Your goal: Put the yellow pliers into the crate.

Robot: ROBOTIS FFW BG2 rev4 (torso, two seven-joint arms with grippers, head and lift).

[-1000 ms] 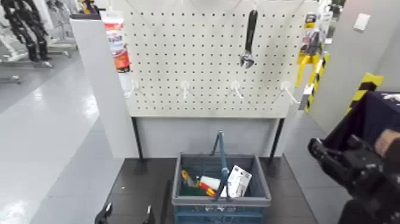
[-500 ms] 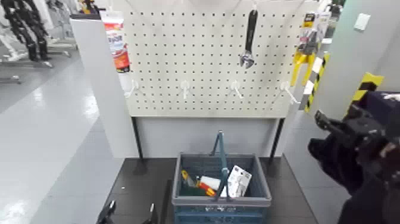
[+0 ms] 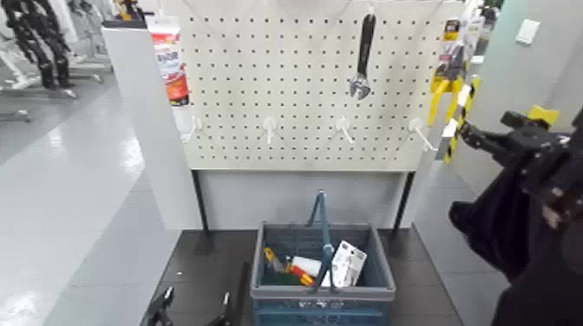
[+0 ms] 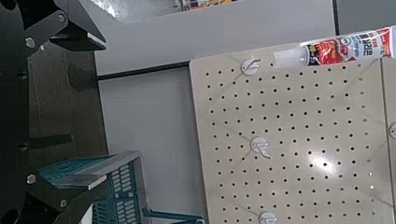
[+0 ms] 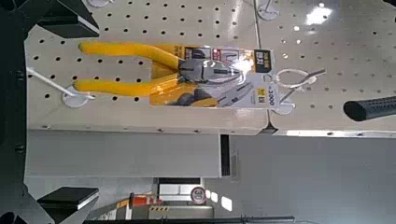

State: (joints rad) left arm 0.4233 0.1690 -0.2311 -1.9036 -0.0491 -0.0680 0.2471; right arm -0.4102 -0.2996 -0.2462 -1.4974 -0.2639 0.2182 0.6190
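Pliers (image 5: 194,77) with smooth yellow handles, perforated pegboard (image 5: 140,112), slotted plastic crate (image 3: 323,270)

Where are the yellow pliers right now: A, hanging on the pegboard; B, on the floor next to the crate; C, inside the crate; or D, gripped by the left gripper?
A: the yellow pliers hang on their card at the pegboard, up above the crate.

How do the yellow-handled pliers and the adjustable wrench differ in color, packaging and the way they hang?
The pliers have yellow handles; the wrench has a black one. The pliers are on a printed card; the wrench is bare. The pliers hang handles down, the wrench handle up. Both hang at the pegboard.
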